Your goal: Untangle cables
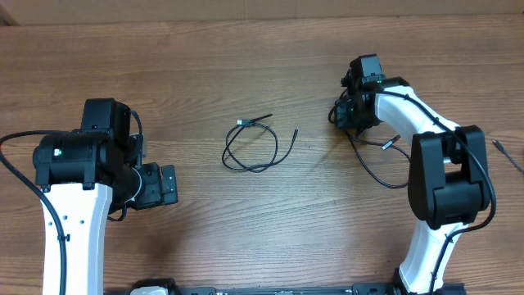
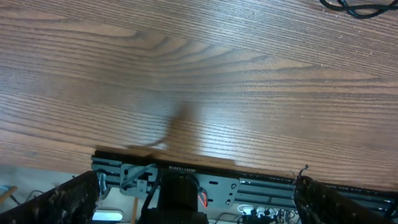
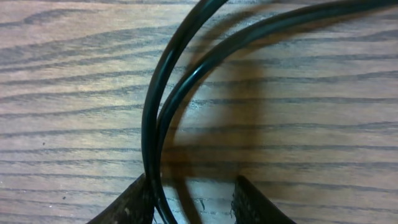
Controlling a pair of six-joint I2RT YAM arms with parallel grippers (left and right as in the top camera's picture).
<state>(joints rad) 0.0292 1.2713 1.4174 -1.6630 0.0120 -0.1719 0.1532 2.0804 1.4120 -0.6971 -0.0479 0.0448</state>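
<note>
Over the tabletop [image 1: 246,65], overhead view: one looped cable [image 1: 254,149] lies loose mid-table, clear of both arms, probably separated already or waiting its turn. The right pincer [image 1: 347,115] is down on a second cable [image 1: 372,164], whose tail and plug trail toward the arm base; my guess is the step in hand is grabbing this one to drag it clear. The left pincer [image 1: 169,184] sits well apart from every cable, spread wide, holding nothing, likely idle until needed. Left wrist view: spread fingers at the bottom corners, bare wood ahead, a bit of black cable at the top right corner, probably the looped one. A black rail [image 2: 186,169] at the table edge carries small white print, too blurred to read. Right wrist view: two black strands [image 3: 155,124] run between the pads [image 3: 127,202], hugging the pad on the picture's left with a gap at the other, so it is straddling, not pinching yet. No brand or label readable anywhere.
</note>
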